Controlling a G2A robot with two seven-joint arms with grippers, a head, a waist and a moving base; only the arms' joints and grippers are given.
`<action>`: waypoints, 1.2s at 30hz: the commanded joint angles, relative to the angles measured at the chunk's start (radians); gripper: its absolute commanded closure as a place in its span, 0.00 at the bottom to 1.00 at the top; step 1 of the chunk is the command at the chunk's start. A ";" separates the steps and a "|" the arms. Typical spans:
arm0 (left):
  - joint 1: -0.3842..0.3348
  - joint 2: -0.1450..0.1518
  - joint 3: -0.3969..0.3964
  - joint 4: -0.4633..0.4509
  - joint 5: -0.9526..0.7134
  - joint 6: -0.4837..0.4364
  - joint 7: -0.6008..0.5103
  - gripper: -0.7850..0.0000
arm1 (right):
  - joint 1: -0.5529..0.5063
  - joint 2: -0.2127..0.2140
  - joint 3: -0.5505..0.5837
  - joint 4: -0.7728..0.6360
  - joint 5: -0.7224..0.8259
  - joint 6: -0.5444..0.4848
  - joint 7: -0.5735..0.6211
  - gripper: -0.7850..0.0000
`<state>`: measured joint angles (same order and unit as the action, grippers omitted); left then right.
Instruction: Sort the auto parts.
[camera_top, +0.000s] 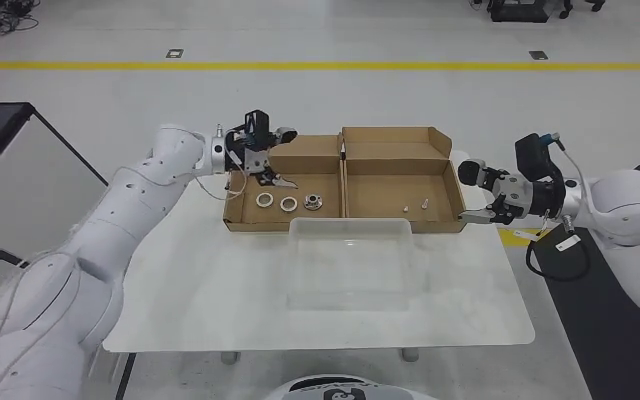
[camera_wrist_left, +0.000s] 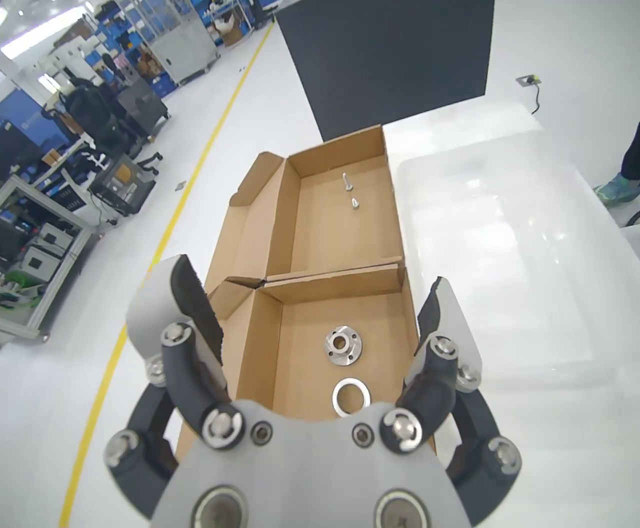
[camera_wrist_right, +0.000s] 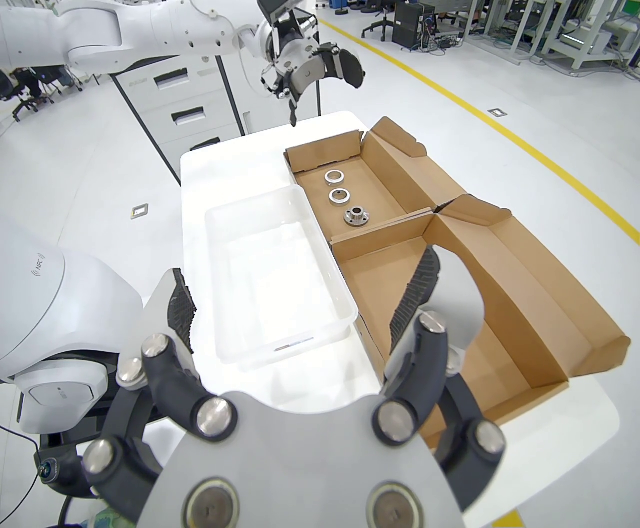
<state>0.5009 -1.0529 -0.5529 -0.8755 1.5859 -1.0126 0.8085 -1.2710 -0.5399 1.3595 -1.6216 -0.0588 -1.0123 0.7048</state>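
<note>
Two open cardboard boxes sit side by side at the table's far edge. The left box (camera_top: 325, 185) holds two metal rings (camera_top: 266, 200) (camera_top: 289, 203) and a flanged hub (camera_top: 314, 202). Two small bolts (camera_top: 405, 208) (camera_top: 425, 203) lie in the right box (camera_top: 385, 190). My left gripper (camera_top: 266, 178) hangs open and empty above the left box's outer end, looking down on the hub (camera_wrist_left: 342, 344) and a ring (camera_wrist_left: 351, 397). At the right box's outer end my right gripper (camera_top: 470, 193) is open and empty too; its view shows the rings (camera_wrist_right: 334, 176) and hub (camera_wrist_right: 355, 216).
A clear plastic bin (camera_top: 350, 260) stands empty on the white table (camera_top: 200, 300), just in front of the boxes. The boxes' back flaps (camera_top: 390, 140) stand up along the far side. Bare tabletop lies in front of and to both sides of the bin.
</note>
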 joint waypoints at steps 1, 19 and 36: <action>0.031 0.048 -0.026 -0.084 -0.020 0.000 -0.001 0.00 | 0.000 0.000 0.000 0.000 0.000 0.000 0.000 0.00; 0.273 0.408 -0.229 -0.561 -0.240 0.000 -0.051 0.00 | 0.000 0.000 0.000 0.000 0.000 0.000 0.000 0.00; 0.275 0.411 -0.230 -0.565 -0.244 0.000 -0.050 0.00 | 0.000 0.000 0.000 0.000 0.000 0.000 0.000 0.00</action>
<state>0.7763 -0.6418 -0.7830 -1.4403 1.3420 -1.0123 0.7583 -1.2710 -0.5399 1.3595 -1.6216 -0.0588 -1.0123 0.7048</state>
